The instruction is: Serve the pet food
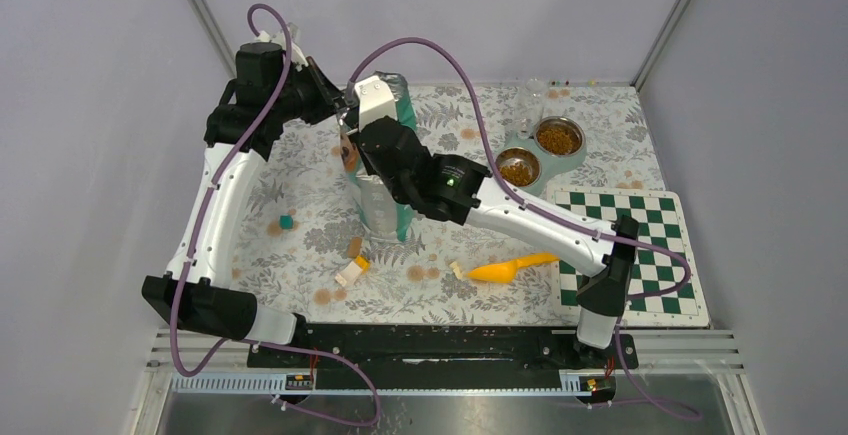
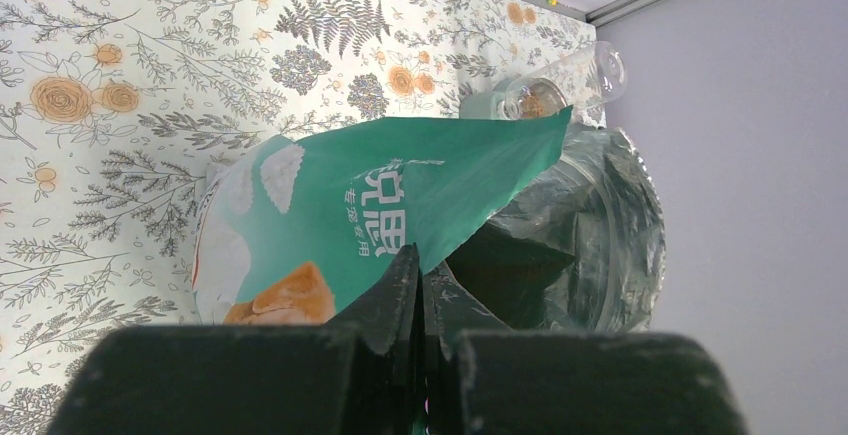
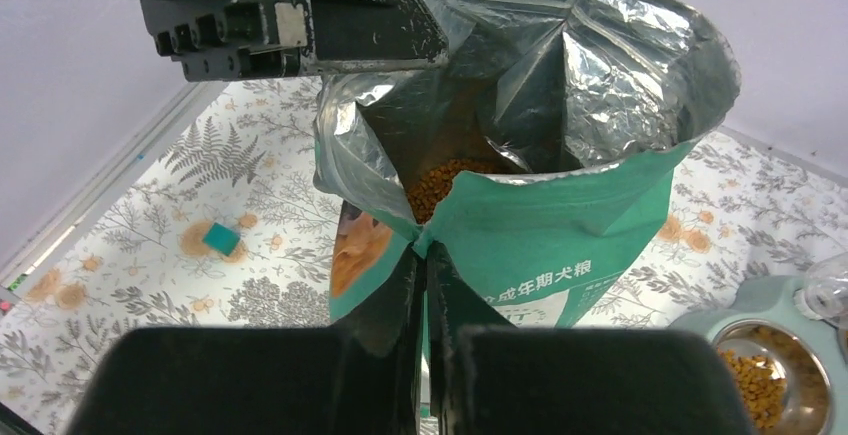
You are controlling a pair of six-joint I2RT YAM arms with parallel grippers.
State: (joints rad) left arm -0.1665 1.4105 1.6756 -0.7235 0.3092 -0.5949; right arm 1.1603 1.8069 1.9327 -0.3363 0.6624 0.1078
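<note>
Bag [image 3: 560,245]: teal, foil-lined, upright at centre of table [image 1: 300,185], mouth open.
Pet food [image 3: 445,180]: brown kibble inside the bag; more in the two-bowl feeder [image 1: 565,162], upper right.
Left end effector [image 2: 418,255]: closed, pinching the bag's rim.
Right end effector [image 3: 420,250]: closed, pinching the opposite rim.
Yellow scoop [image 1: 505,270]: lying on the table, lower centre.

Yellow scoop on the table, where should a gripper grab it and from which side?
Take the yellow scoop by its slim handle, the end pointing toward the checkered board, coming down from above with jaws across the handle. It lies flat, and its bowl end is wider, harder to pinch. The right gripper is shut on the rim of the food bag, so it must let go first.
</note>
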